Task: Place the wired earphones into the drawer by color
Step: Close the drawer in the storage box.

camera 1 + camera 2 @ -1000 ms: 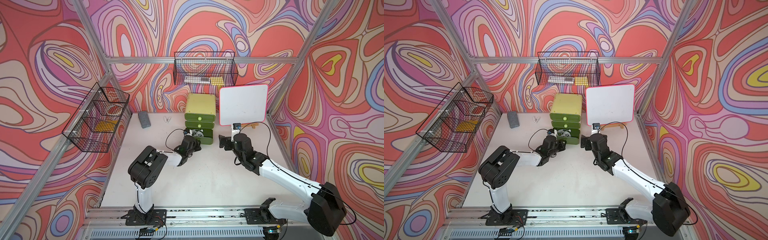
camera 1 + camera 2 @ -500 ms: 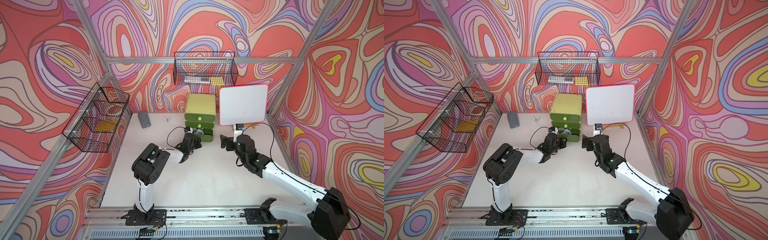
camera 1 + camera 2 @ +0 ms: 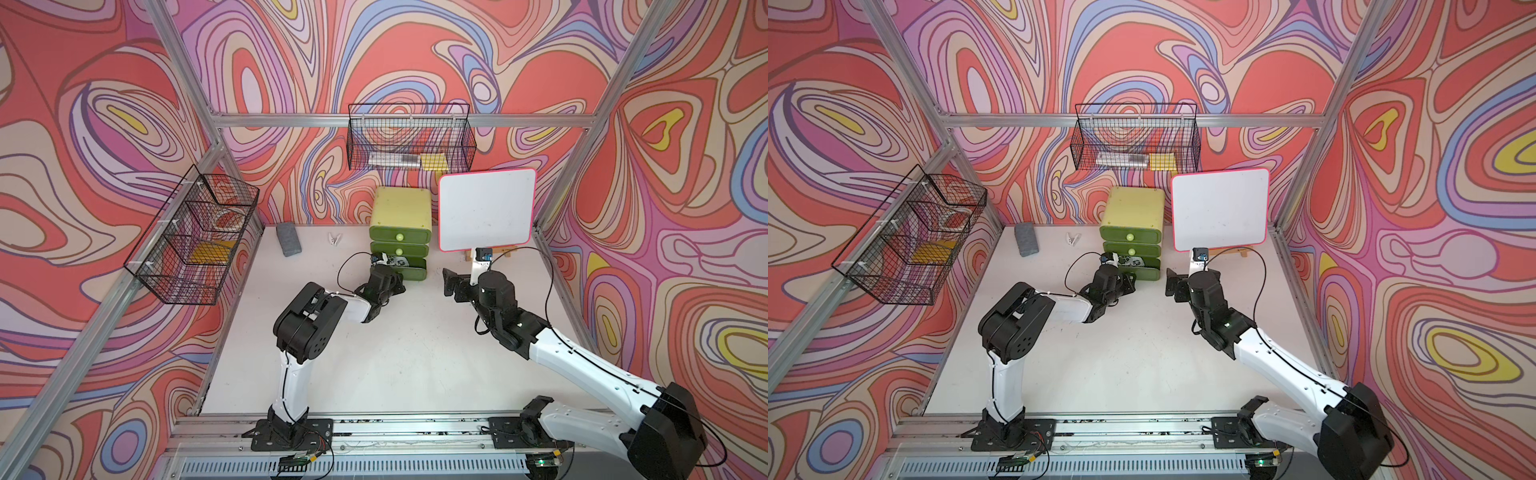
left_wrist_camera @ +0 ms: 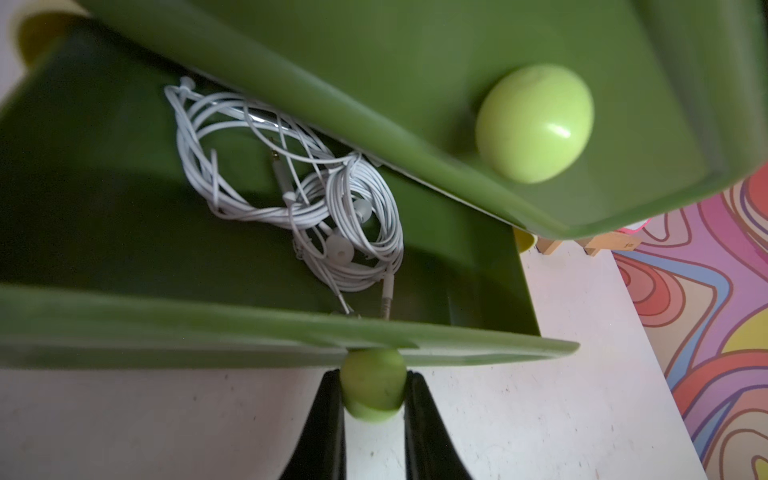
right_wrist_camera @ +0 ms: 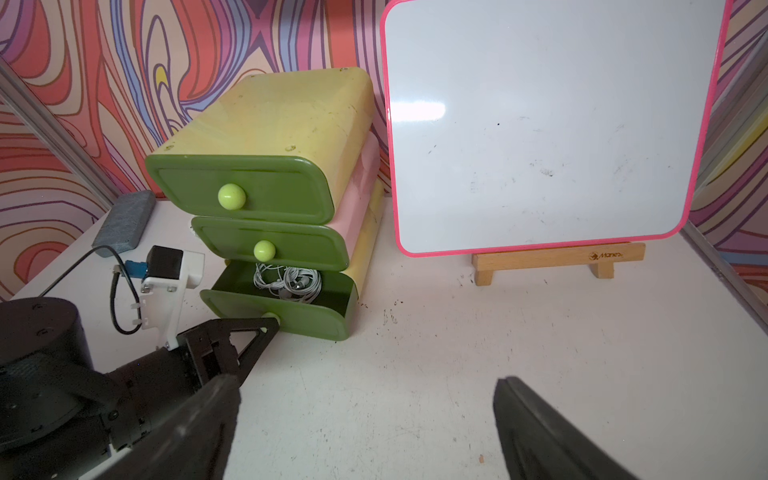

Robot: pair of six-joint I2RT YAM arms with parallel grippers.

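The drawer [image 3: 401, 208] [image 3: 1133, 208] [image 5: 266, 124] is a pale yellow-green cabinet at the back of the table with three dark-green drawers. The upper two are shut and the bottom one [image 5: 282, 307] stands partly pulled out. Inside it lie coiled white wired earphones [image 4: 291, 199] [image 5: 289, 282]. My left gripper [image 4: 373, 380] [image 3: 395, 279] is shut on the bottom drawer's round light-green knob [image 4: 373, 395]. To the right of the cabinet my right gripper [image 5: 365, 399] [image 3: 451, 283] hovers open over bare table, holding nothing. No other earphones show.
A pink-rimmed whiteboard [image 3: 486, 210] on a wooden easel [image 5: 557, 259] stands right of the cabinet. A grey eraser [image 3: 288, 238] and a white clip [image 3: 334, 238] lie at the back left. Wire baskets hang on the back wall [image 3: 409, 139] and the left wall [image 3: 195, 237].
My left gripper has moved toward the cabinet with the knob in it, sliding the bottom drawer further in. The right arm has shifted only slightly.
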